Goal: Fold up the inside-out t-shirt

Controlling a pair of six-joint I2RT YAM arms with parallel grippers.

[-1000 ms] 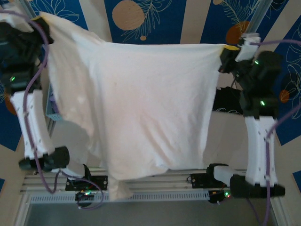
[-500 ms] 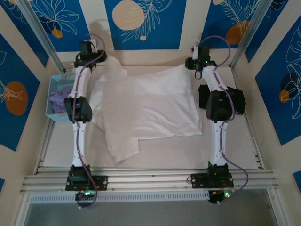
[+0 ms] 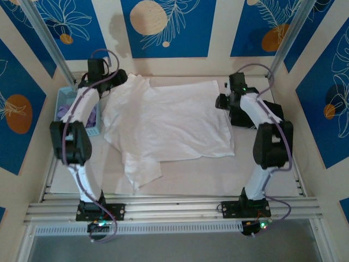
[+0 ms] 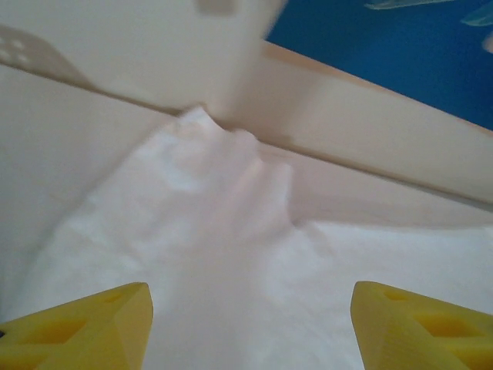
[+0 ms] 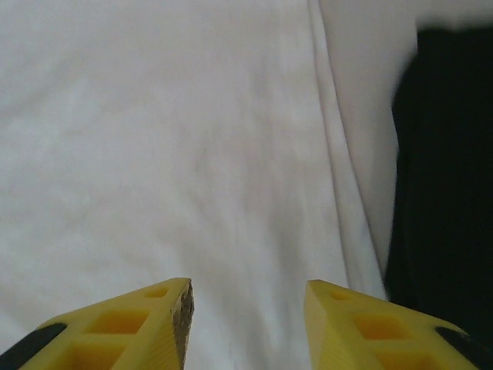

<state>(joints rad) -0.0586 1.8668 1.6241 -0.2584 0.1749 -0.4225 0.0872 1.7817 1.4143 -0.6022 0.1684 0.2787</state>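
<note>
Two grippers stand at the far corners of the inside-out t-shirt (image 3: 169,125), which lies spread out and mostly flat on the surface (image 3: 196,174) between the arms. One bunched flap of the shirt sticks out toward the near edge on the left side.

From the top camera, the left gripper (image 3: 116,81) is over the shirt's far left corner, where the cloth rises into a small crumpled peak. In the left wrist view, its yellow fingers (image 4: 85,324) stand wide apart with nothing between them and white cloth below: open, holding nothing.

From above, the right gripper (image 3: 222,101) is at the shirt's right edge, near the far corner. In the right wrist view, its fingers (image 5: 123,327) are also parted above the smooth white fabric, with nothing clamped.

Just right of that edge lies a black garment (image 3: 275,113). On the left, beside the shirt and partly behind the left arm, sits a blue basket (image 3: 64,91) with a lavender garment (image 3: 62,110) inside.
</note>
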